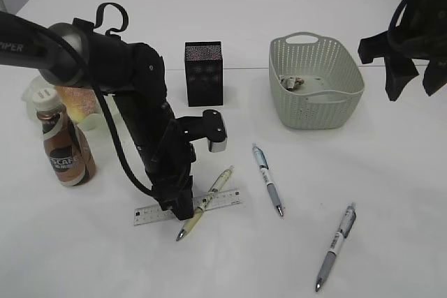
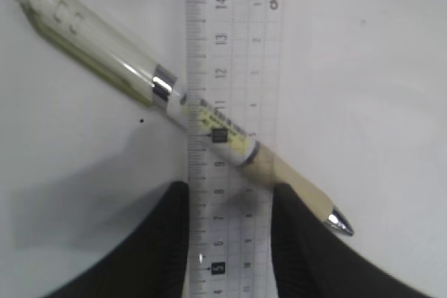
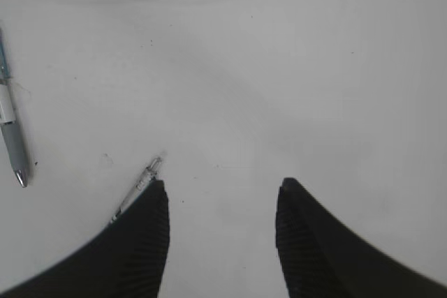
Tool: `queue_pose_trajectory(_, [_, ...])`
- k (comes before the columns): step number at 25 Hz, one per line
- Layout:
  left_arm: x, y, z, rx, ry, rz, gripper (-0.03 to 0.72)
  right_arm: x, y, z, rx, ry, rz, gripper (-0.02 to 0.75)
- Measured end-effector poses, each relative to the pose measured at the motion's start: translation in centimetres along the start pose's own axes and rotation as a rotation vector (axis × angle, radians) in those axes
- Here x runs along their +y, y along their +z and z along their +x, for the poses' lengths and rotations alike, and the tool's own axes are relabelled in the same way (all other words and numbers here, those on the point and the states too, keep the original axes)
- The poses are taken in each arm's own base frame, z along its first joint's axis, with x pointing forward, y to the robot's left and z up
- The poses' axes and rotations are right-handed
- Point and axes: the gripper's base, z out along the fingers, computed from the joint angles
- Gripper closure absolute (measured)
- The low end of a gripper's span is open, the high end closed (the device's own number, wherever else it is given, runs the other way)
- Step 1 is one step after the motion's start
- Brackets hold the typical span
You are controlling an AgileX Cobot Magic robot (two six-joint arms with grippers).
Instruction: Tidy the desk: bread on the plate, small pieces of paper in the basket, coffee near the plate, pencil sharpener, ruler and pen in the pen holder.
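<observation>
The clear ruler (image 2: 234, 102), lying across the top of a yellow-green pen (image 2: 209, 127), is straddled lengthwise by the left gripper (image 2: 230, 242), seemingly closed on its edges.

The left arm (image 1: 133, 102) bends steeply down, its gripper (image 2: 230, 204) low at the counter (image 1: 391, 193) with fingers (image 2: 164, 242) partly apart. The right gripper (image 3: 222, 200) hangs high above the counter, fingers (image 3: 143, 242) spread.
</observation>
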Motion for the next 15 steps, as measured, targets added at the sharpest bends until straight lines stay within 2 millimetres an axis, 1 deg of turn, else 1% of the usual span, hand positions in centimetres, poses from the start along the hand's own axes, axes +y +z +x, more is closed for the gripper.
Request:
queue_pose_trajectory(5, [-0.03, -0.09, -0.16, -0.012, -0.008, 0.007, 0.437, 0.0, 0.0, 0.0, 0.0, 0.0, 0.0, 0.372])
queue_pose_trajectory(15, [-0.01, -0.12, -0.38, -0.033, -0.091, 0.009, 0.437, 0.0, 0.0, 0.0, 0.0, 0.0, 0.0, 0.372])
